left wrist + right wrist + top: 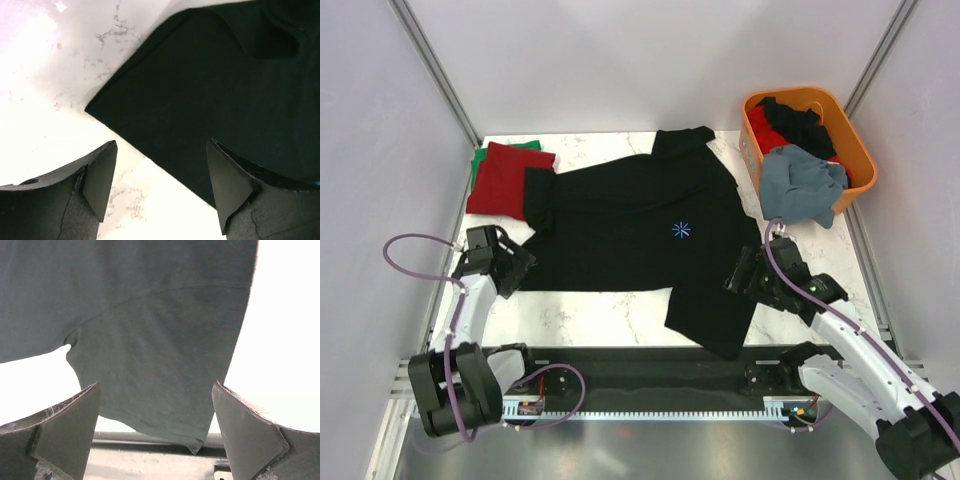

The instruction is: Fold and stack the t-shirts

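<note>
A black t-shirt [630, 230] with a tiny light-blue mark [681, 229] lies spread flat across the middle of the table. One sleeve reaches the near table edge. My left gripper [515, 266] is open just above the shirt's left corner. In the left wrist view that black corner [210, 95] lies under the open left gripper [161, 144]. My right gripper [741, 273] is open at the shirt's right side. In the right wrist view the right gripper [156, 385] stands wide over the sleeve [150, 325], holding nothing. A folded dark red shirt [503, 178] rests on a green one [477, 163] at the back left.
An orange basket [857, 143] stands at the back right with a black shirt [802, 122] and a red one [766, 130] inside. A grey-blue shirt [802, 182] hangs over its front rim. Grey walls close in both sides, and a dark rail [650, 372] runs along the near edge.
</note>
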`<state>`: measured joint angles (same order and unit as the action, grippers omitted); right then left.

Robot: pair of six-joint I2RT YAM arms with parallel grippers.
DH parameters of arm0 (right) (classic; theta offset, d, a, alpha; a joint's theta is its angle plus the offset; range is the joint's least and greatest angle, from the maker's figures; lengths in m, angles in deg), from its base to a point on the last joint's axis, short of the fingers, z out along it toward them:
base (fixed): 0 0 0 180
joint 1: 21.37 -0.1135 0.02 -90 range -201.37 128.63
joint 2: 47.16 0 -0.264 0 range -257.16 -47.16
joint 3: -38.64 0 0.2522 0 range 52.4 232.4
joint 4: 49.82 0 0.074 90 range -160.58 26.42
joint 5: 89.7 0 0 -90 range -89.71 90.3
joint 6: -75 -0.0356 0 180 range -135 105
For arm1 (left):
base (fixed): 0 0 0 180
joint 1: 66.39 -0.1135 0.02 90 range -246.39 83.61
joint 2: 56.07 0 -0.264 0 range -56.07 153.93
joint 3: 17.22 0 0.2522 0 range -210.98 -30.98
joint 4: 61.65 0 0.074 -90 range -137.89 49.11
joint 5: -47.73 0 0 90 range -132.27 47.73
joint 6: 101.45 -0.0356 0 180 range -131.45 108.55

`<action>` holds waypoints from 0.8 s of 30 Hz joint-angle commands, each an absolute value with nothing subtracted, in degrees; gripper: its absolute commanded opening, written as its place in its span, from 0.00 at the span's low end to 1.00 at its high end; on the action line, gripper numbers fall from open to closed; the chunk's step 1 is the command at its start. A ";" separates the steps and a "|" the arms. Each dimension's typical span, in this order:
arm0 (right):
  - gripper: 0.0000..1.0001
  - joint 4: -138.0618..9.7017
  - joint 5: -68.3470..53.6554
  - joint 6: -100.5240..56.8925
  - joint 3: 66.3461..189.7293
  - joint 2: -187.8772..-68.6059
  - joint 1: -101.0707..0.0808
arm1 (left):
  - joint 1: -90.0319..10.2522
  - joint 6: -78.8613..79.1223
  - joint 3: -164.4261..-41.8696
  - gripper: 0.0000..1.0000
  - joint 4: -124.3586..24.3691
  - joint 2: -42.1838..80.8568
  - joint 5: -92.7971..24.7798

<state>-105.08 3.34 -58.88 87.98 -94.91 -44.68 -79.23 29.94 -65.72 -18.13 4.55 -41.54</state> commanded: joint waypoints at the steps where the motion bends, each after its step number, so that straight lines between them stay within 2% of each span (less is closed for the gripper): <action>1: 0.98 -105.95 9.07 -64.47 85.98 -92.69 -44.66 | -79.57 33.81 -65.00 0.78 -22.93 9.13 -44.90; 9: 0.98 -104.72 12.87 -65.19 84.40 -94.44 -44.57 | -79.57 36.45 -61.66 0.75 -27.40 15.38 -48.42; 11: 0.98 -103.93 12.78 -64.66 84.22 -95.67 -44.66 | -79.57 36.19 -61.48 0.72 -28.46 16.96 -48.77; 14: 0.98 -103.31 12.51 -64.66 83.26 -96.91 -44.66 | -79.49 35.93 -60.87 0.57 -31.18 19.95 -48.78; 15: 0.98 -103.31 12.43 -65.09 82.99 -96.91 -44.66 | -79.49 35.58 -61.04 0.49 -31.37 20.48 -48.86; 16: 0.98 -103.22 12.25 -65.45 82.64 -96.82 -44.66 | -79.49 35.49 -60.95 0.27 -31.89 20.31 -48.51; 19: 0.94 -105.59 13.56 -67.03 81.94 -95.24 -44.75 | -79.40 35.75 -59.72 0.07 -33.47 18.91 -48.77; 21: 0.93 -107.26 14.27 -67.64 81.76 -94.10 -44.92 | -79.40 35.75 -58.32 0.02 -34.70 17.77 -48.86; 24: 0.87 -106.48 11.73 -68.26 80.71 -94.88 -46.50 | -79.14 35.92 -56.21 0.02 -36.46 15.22 -49.48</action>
